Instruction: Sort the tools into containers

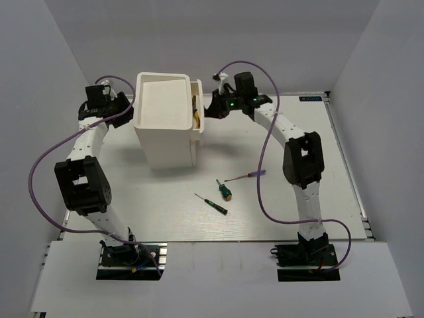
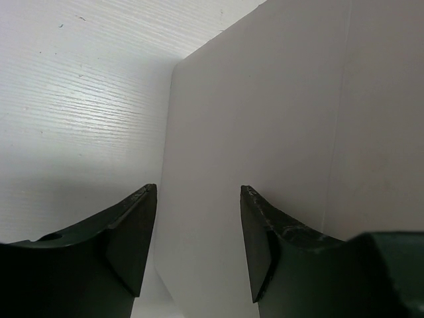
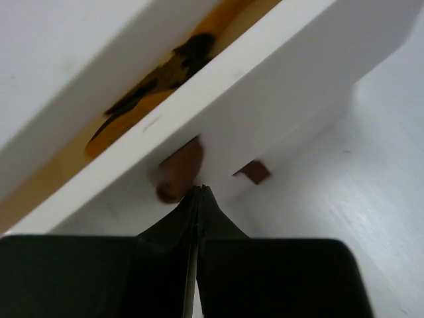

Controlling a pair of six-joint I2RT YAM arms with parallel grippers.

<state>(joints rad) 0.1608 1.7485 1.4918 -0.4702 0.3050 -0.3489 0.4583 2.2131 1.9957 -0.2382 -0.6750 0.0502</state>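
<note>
The white container (image 1: 165, 126) stands left of centre, its top drawer (image 1: 197, 109) pulled a little out to the right. Yellow-handled pliers (image 3: 156, 86) lie in that drawer. My right gripper (image 1: 211, 111) is shut, its tips (image 3: 199, 191) right beside the drawer's brown knob (image 3: 180, 169), not around it. My left gripper (image 1: 126, 106) is open and empty, its jaws (image 2: 199, 195) facing the container's left wall (image 2: 278, 119). A green-handled screwdriver (image 1: 225, 191), a thin dark screwdriver (image 1: 211, 203) and a thin red-handled screwdriver (image 1: 246, 176) lie on the table.
A second brown knob (image 3: 253, 171) shows on a lower drawer. White walls enclose the table (image 1: 318, 152) at the back and sides. The container's recessed top tray (image 1: 162, 99) shows nothing in it.
</note>
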